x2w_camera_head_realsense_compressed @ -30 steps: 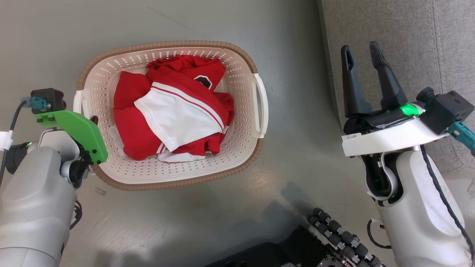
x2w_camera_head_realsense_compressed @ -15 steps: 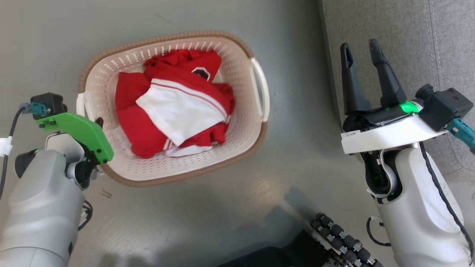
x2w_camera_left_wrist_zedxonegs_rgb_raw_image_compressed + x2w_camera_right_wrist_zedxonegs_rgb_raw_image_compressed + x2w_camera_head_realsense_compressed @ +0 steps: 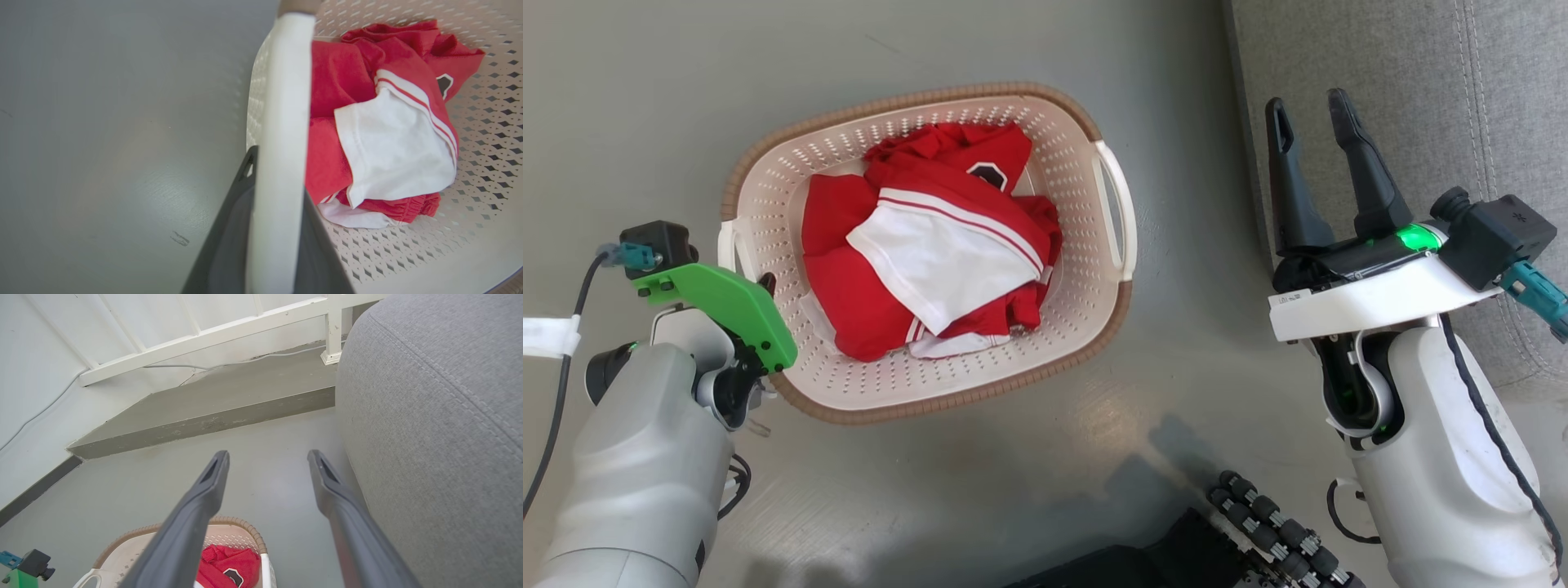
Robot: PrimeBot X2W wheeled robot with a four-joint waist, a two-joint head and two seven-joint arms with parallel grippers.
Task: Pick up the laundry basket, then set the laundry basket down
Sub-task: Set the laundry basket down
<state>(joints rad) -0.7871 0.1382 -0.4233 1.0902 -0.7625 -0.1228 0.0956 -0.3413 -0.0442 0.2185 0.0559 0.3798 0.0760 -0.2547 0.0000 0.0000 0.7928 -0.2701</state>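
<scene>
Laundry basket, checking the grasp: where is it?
The laundry basket is left of centre in the head view, left gripper on its handle, sofa to its right.

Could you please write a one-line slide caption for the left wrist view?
The left tool shut on the white side handle of the cream perforated plastic laundry basket holding red-and-white clothes.

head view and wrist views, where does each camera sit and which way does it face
Head view: on the head, facing down at the floor; shows laundry basket, forearms, open right claw.
Left wrist view: on the left wrist, along the left claw, shut on the white handle.
Right wrist view: on the right wrist, past its fingers towards a step and couch.
Shared: all show red clothes.
</scene>
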